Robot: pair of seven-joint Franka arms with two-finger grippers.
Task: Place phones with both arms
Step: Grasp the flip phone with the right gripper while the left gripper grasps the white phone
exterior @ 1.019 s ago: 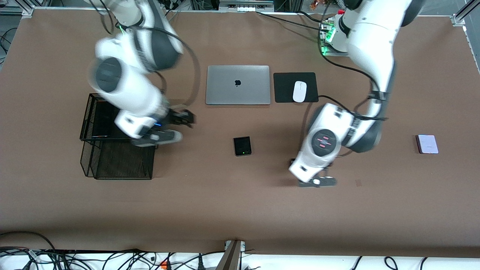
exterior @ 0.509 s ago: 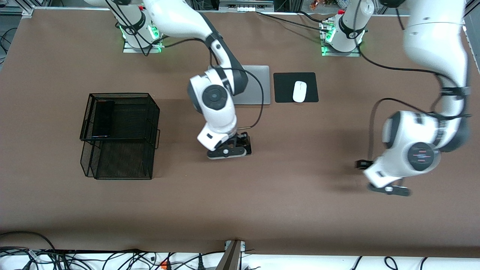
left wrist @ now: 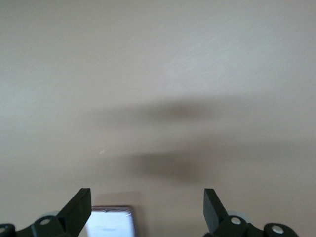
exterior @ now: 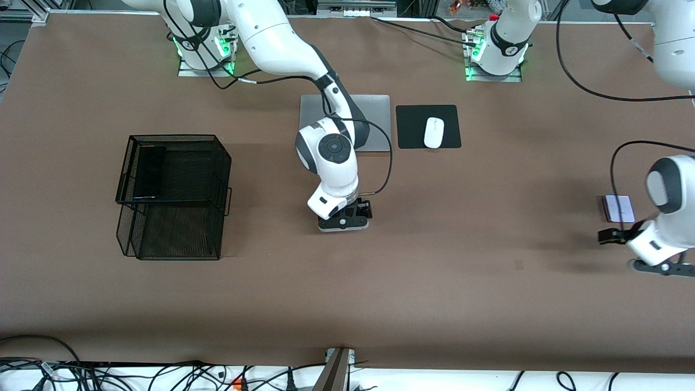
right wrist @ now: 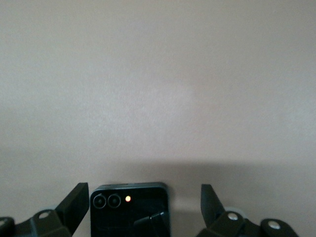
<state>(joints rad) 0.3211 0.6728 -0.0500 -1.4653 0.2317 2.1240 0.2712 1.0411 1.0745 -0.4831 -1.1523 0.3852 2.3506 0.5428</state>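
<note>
Right pincer (exterior: pixel 345 221) is low over the middle of the bench (exterior: pixel 347 293), fingers (right wrist: pixel 74 202) spread wide, and the small black phone (right wrist: pixel 129 210) with its orange dot lies between them, not pinched. In the front view the arm covers that phone. Just farther from the front camera sits the grey laptop (exterior: pixel 374 122), partly under the arm, with the white mouse (exterior: pixel 434 132) on its black pad (exterior: pixel 412 127) beside it.

Left pincer (exterior: pixel 632 247) hovers at the left arm's end of the bench, fingers (left wrist: pixel 79 207) spread, holding nothing; the lavender phone (exterior: pixel 618 208) lies flat just beside it.

Toward the right arm's end, the long black phone (exterior: pixel 149 171) rests in the top level of the black wire basket (exterior: pixel 179 217).
</note>
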